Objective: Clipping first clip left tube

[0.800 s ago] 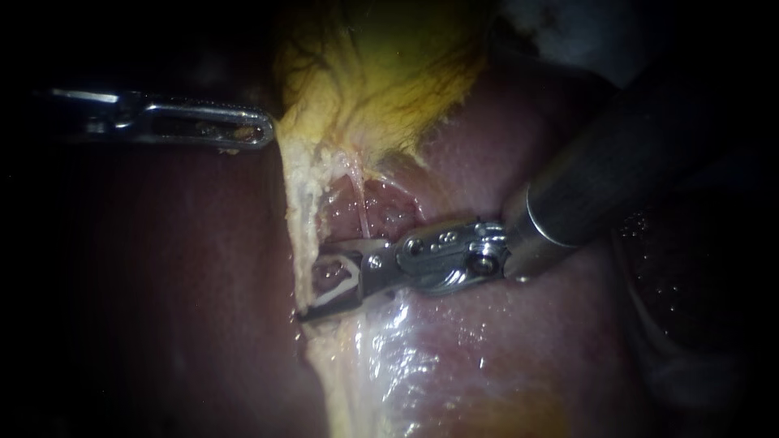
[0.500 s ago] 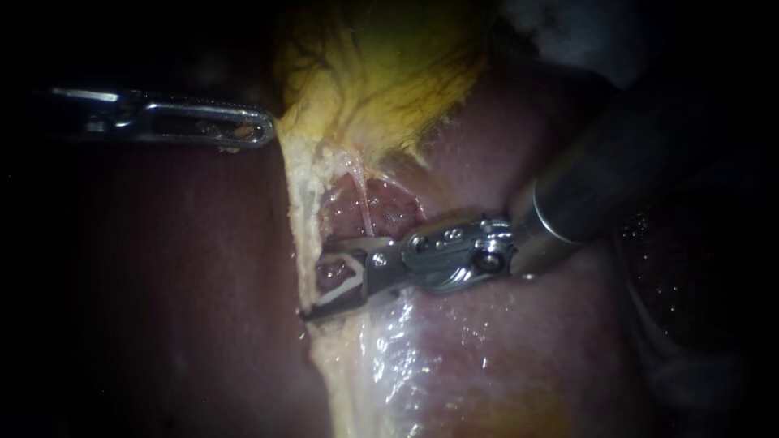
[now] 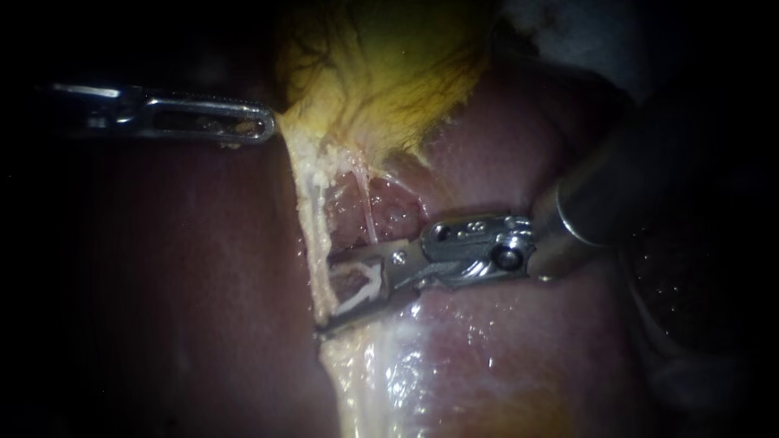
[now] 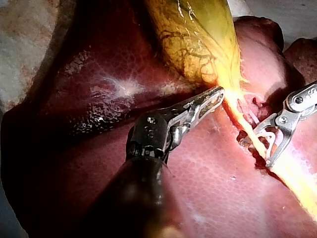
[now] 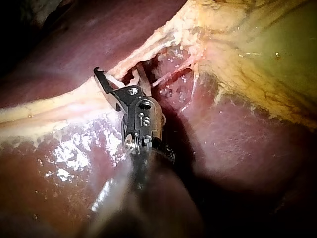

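Note:
My left instrument (image 3: pixel 264 123) comes in from the left, its jaws shut on the edge of the yellow gallbladder (image 3: pixel 381 73) and holding it taut; the left wrist view shows the same grip (image 4: pixel 218 94). My right instrument (image 3: pixel 324 296) enters from the right. Its jaws stand apart with a white clip (image 3: pixel 361 285) seated between them, both jaws touching it. The jaw tips straddle the pale left tube (image 3: pixel 312 219), which runs down from the gallbladder. A thinner tube (image 3: pixel 369 212) lies just to its right, above the upper jaw. In the right wrist view one jaw (image 5: pixel 101 77) hooks over the pale strand; the other is partly hidden.
Dark red liver (image 3: pixel 162 268) surrounds the site, with a wet, shiny patch (image 3: pixel 438 357) under the right shaft. A raw pink pocket (image 3: pixel 389 207) lies open between the tubes. Pale fatty tissue (image 3: pixel 357 381) continues below the jaws.
My right instrument has shifted a little to the right and down, and the pale left tube has moved with its jaws. The left instrument has held its grip and place.

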Available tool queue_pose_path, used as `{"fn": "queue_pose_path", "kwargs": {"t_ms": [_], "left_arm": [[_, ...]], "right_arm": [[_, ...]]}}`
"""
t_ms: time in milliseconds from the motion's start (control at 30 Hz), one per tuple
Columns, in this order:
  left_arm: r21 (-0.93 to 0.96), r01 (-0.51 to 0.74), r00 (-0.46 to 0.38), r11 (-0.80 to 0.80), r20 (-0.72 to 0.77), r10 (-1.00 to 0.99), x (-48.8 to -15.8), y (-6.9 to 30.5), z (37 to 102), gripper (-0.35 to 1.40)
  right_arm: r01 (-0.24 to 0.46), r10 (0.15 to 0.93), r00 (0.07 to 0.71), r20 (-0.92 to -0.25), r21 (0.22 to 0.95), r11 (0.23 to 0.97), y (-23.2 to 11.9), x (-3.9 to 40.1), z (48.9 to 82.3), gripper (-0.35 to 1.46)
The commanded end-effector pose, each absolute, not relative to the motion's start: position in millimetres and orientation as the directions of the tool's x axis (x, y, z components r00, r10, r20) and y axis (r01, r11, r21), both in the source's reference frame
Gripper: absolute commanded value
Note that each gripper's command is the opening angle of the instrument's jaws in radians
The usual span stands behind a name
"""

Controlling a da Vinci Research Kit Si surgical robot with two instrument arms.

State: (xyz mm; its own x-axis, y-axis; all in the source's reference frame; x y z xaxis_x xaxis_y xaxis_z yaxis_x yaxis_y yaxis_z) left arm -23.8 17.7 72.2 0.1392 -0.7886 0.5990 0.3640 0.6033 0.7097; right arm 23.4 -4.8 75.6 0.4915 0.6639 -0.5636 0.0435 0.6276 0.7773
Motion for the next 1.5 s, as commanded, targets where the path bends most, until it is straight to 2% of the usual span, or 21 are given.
{"fn": "queue_pose_path", "kwargs": {"t_ms": [33,367,500,800,1033,1500], "left_arm": [[0.710,0.364,0.140,0.604,0.599,-0.788,-23.9,17.7,72.3,-0.35],[0.710,0.364,0.140,0.603,0.599,-0.789,-24.0,17.6,72.2,-0.35],[0.709,0.364,0.140,0.603,0.599,-0.789,-24.0,17.6,72.2,-0.35],[0.709,0.365,0.139,0.603,0.599,-0.789,-24.1,17.7,72.2,-0.35],[0.709,0.365,0.139,0.603,0.599,-0.789,-24.1,17.7,72.2,-0.35],[0.709,0.365,0.139,0.603,0.599,-0.789,-24.1,17.7,72.2,-0.35]], "right_arm": [[0.052,0.677,0.484,-0.555,0.790,0.611,-4.8,23.4,75.6,0.55],[0.149,0.747,0.421,-0.514,0.852,0.502,-5.3,23.4,76.8,0.56],[0.207,0.786,0.379,-0.489,0.872,0.443,-5.3,23.4,76.8,0.56],[0.363,0.833,0.307,-0.460,0.866,0.344,-5.4,23.6,76.8,0.58],[0.427,0.842,0.299,-0.449,0.852,0.303,-5.5,23.6,76.7,0.58],[0.457,0.813,0.344,-0.469,0.840,0.292,-6.9,23.6,77.9,0.51]]}}
